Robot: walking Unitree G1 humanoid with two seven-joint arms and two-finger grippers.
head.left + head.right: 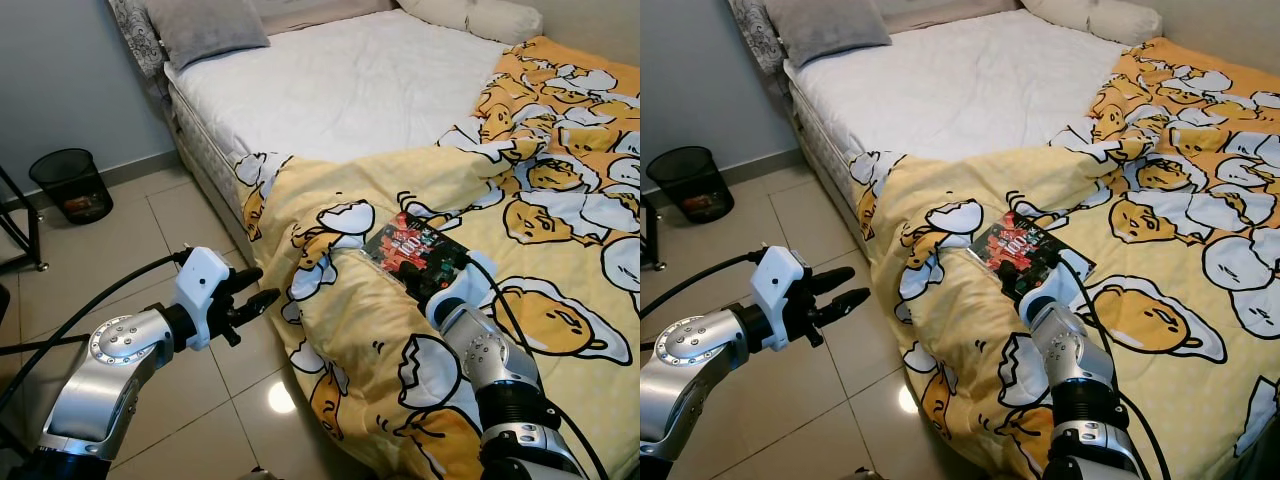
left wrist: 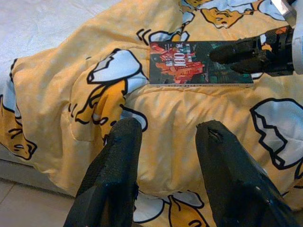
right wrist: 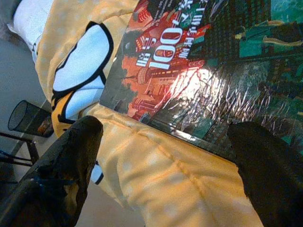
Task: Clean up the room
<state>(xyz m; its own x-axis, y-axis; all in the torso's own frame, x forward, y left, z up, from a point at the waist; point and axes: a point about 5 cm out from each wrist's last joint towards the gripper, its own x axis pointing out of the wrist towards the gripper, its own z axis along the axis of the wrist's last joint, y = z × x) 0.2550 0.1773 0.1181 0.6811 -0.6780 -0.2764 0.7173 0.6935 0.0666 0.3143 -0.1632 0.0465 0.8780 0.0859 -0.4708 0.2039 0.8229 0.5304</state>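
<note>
Book (image 1: 415,255) flat on yellow duvet (image 1: 400,340), right pincer (image 3: 165,156) spread wide at its edge, left pincer (image 1: 255,295) parted, empty, mesh bin (image 1: 70,183) holding rubbish.

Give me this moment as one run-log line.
right gripper: open, over book | book: flat on yellow duvet, not gripped | left gripper: open, above floor beside bed

A bedroom in a home is shown. A bed (image 1: 330,90) with a white sheet is set against a grey wall, with a grey pillow (image 1: 205,28) at its head. A yellow cartoon-print duvet (image 1: 560,200) is spread across it. A tiled floor (image 1: 120,260) and a black mesh wastebasket (image 1: 70,185) are seen beside the bed.
</note>
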